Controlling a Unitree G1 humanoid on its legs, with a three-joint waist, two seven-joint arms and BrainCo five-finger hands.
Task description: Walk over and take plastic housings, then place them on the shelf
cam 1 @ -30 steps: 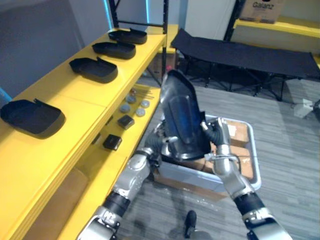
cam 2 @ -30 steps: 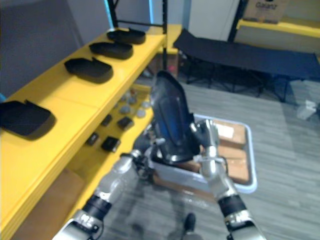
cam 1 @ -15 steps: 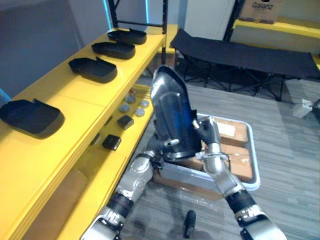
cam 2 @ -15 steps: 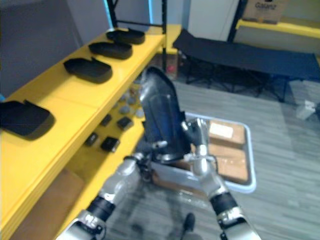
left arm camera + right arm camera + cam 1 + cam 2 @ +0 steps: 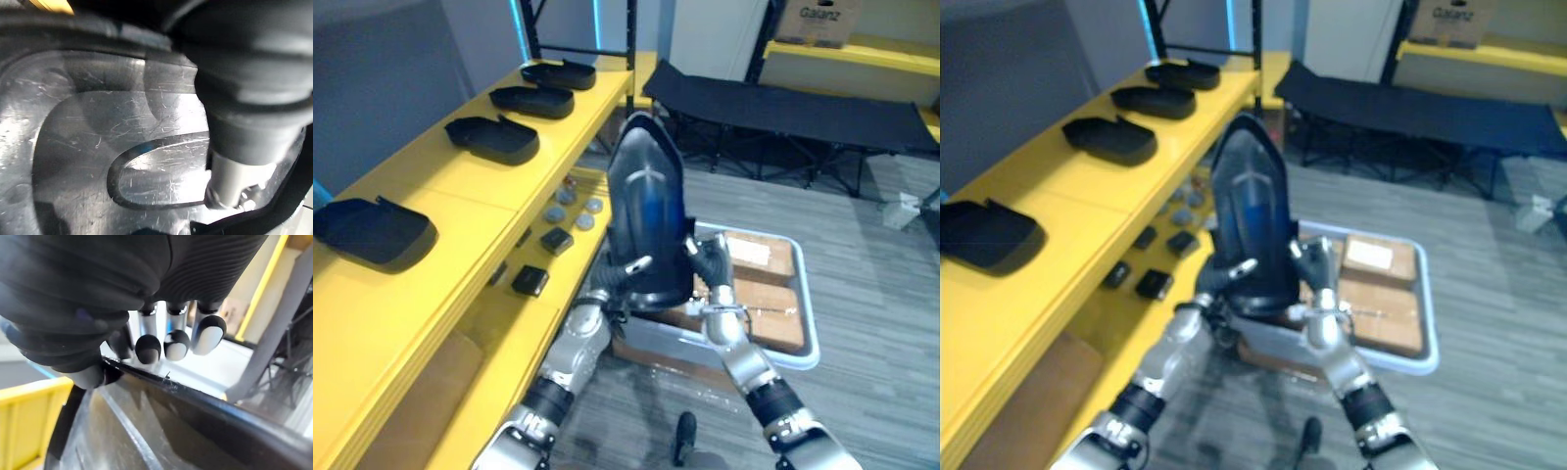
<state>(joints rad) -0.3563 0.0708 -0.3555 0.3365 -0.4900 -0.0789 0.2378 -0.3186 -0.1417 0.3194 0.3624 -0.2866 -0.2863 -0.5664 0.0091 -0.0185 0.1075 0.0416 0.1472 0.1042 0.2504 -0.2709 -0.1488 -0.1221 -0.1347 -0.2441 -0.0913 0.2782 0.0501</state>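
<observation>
One black plastic housing [image 5: 646, 215] stands upright in midair; four others [image 5: 494, 139] lie along the yellow shelf [image 5: 460, 201].

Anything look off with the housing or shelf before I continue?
Nothing serious. The plastic housing stands on end, gripped between the left robot hand and right robot hand, unlike the four housings lying flat on the yellow shelf. Its glossy face shows fine scratches in the left wrist view.

A black plastic housing [image 5: 646, 215] stands upright, clasped between the left hand [image 5: 615, 284] and right hand [image 5: 707, 276], before a grey plastic bin [image 5: 808, 328] of cardboard boxes [image 5: 766, 299]. Left runs a yellow shelf [image 5: 460, 201] — four black housings [image 5: 494, 139] in a row on top — with a black folding cot [image 5: 793, 103] behind the bin.
</observation>
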